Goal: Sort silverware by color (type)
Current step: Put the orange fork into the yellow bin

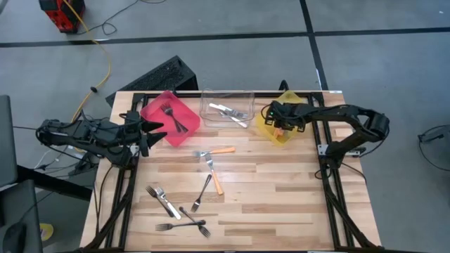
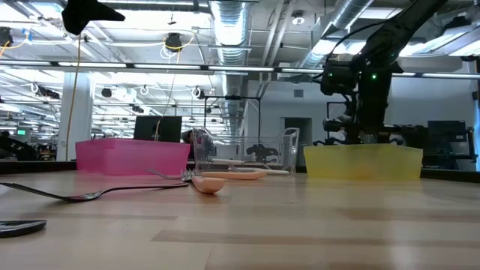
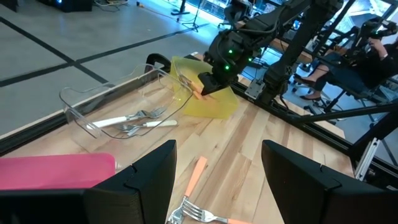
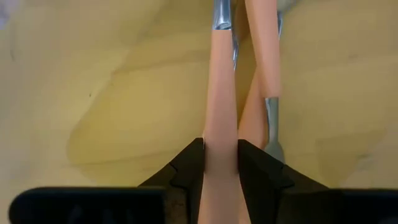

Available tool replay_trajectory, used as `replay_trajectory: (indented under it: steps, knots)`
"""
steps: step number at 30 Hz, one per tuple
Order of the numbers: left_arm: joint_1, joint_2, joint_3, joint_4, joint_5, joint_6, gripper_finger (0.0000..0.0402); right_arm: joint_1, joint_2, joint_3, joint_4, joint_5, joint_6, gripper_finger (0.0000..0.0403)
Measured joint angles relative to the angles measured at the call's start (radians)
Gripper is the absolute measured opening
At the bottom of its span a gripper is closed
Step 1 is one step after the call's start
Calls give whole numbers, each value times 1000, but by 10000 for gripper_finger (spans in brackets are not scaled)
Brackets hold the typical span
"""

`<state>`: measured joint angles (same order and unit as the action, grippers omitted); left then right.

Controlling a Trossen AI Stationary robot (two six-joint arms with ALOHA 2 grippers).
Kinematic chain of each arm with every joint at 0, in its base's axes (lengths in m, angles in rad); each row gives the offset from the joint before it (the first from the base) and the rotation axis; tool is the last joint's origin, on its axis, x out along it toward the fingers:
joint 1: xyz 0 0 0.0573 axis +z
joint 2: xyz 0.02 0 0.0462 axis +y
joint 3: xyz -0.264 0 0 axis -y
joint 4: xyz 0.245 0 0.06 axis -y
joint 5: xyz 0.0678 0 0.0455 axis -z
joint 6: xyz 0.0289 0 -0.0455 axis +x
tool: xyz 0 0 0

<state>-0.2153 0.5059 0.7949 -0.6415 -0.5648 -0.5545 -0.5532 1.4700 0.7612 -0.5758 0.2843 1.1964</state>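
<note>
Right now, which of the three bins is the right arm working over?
The yellow bin, at the table's far right. The right gripper hangs over it, jaws pinching an orange-handled fork; the red bin and clear bin have no gripper over them.

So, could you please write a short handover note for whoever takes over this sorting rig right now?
Right hand: over the yellow bin, fingers shut on an orange-handled fork; other orange-handled forks already lie in that bin.
Left hand: open, empty, waiting at the table's left edge beside the pink bin.
Done: dark forks in the pink bin, silver forks in the clear bin.
Left: release the held fork, then sort the loose forks on the table: two orange-handled ones mid-table, and dark and silver ones nearer the front.
</note>
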Motion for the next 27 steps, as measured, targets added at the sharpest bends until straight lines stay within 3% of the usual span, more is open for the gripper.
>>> replay_trajectory:
  steps: [13,27]
  knots:
    - [0,0,0,0,0,-18,220,-34,-137,0,-25,-3,-136,232]
    - [0,0,0,0,0,-18,220,-43,-544,0,21,-25,-353,226]
